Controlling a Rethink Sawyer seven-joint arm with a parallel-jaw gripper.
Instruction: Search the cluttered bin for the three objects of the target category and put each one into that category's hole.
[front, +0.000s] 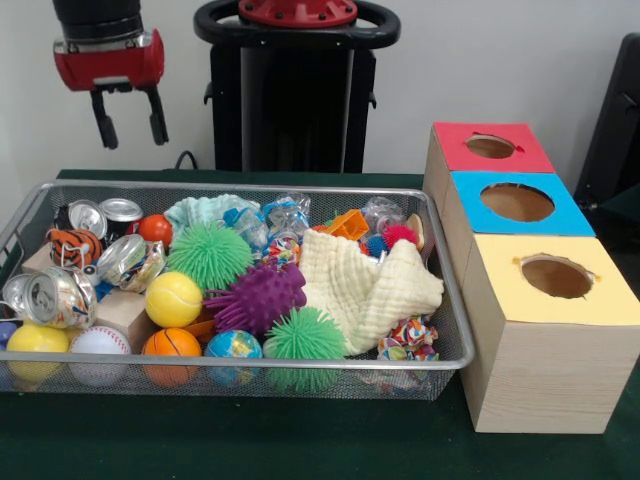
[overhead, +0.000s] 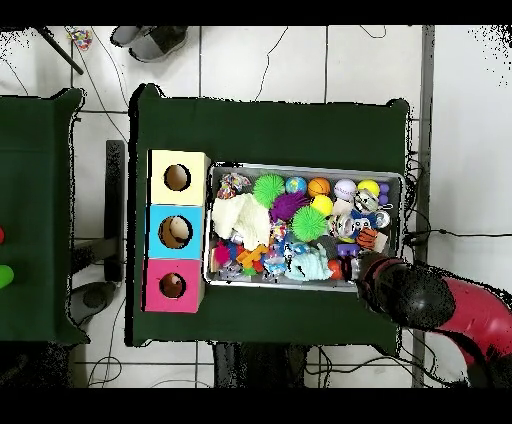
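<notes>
My gripper hangs open and empty above the far left corner of the wire bin. In the overhead view the arm covers it at the bin's lower right corner. The bin holds crushed cans, two green spiky balls, a purple spiky ball, a yellow tennis ball, a small basketball, a baseball and a cream cloth. Beside the bin stand three boxes with round holes on top: red, blue and yellow.
In the overhead view the bin lies right of the yellow, blue and red boxes on the green table. A wooden block and crinkly wrapped balls lie among the clutter.
</notes>
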